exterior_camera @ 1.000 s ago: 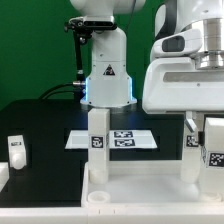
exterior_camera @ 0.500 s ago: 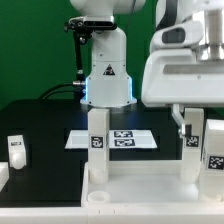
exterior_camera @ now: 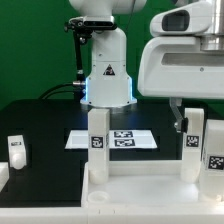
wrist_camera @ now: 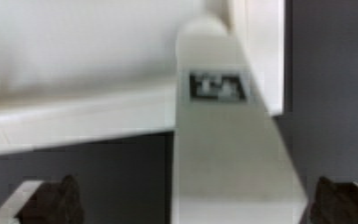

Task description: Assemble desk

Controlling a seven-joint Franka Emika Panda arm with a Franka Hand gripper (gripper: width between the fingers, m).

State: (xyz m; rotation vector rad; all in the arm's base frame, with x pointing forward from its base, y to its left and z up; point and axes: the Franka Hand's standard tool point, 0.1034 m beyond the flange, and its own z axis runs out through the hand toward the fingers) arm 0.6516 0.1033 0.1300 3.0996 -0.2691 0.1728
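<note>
Watch the leg [wrist_camera: 220, 140] standing between the fingers [wrist_camera: 51, 200]. They are spread wide and grasp nothing, with dark gaps on both sides of it. In my judgement, any sideways drift while they sit this low could clip the leg and tip it or twist it loose from the tabletop [exterior_camera: 140, 185]. How firmly it is seated can't be read from these views. A second risk is the neighbouring leg [exterior_camera: 214, 148] just beside it at the exterior view's right. The bulky arm [exterior_camera: 185, 65] hangs right above both, so a careless swing could knock that one too.

The arm points straight down over the exterior view's right end of the tabletop, with its fingers around the top of the upright leg [exterior_camera: 193, 140].

The desk lies at the front of the black worktop [exterior_camera: 50, 125], tabletop flat. Another leg [exterior_camera: 97, 145] stands upright further to the exterior view's left, and a loose leg [exterior_camera: 15, 152] waits well apart on that side. The marker board [exterior_camera: 125, 138] lies behind.
</note>
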